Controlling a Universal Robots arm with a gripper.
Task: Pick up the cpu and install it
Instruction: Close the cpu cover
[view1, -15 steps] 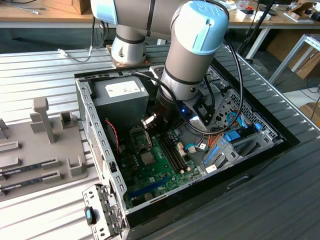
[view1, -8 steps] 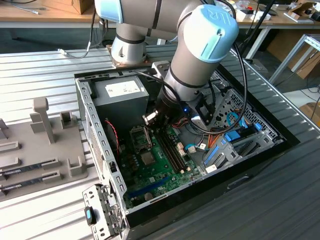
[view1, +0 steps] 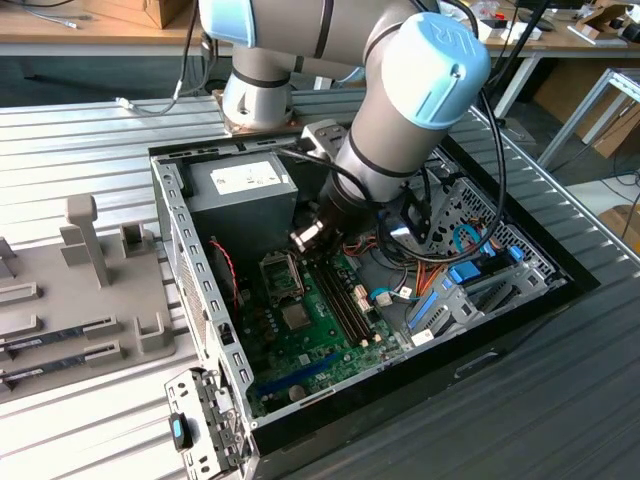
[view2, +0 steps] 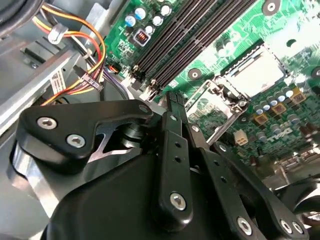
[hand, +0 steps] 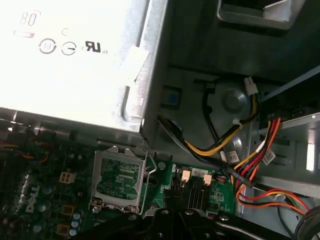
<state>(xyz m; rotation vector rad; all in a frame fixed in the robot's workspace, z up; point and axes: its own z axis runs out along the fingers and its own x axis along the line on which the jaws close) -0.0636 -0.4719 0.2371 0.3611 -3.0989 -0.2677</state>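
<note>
My gripper (view1: 305, 237) hangs tilted inside the open computer case, just above the green motherboard (view1: 300, 345) and beside the cpu socket (view1: 282, 275). In the second wrist view the gripper (view2: 172, 97) points at the board near the ends of the memory slots (view2: 200, 35). The socket (view2: 252, 75) lies beside it with its metal retaining frame (view2: 200, 107) swung up. A pale silvery square fills the socket there, and I cannot tell whether it is the cpu. In the first wrist view the green board shows through the raised frame, just past the gripper (hand: 185, 217).
The grey power-supply box (view1: 245, 190) stands close behind the socket. Bundles of coloured cables (view1: 420, 250) and a drive cage (view1: 470, 290) crowd the case toward the exterior view's right. A grey fixture tray (view1: 90, 290) with memory sticks lies outside the case wall (view1: 185, 270).
</note>
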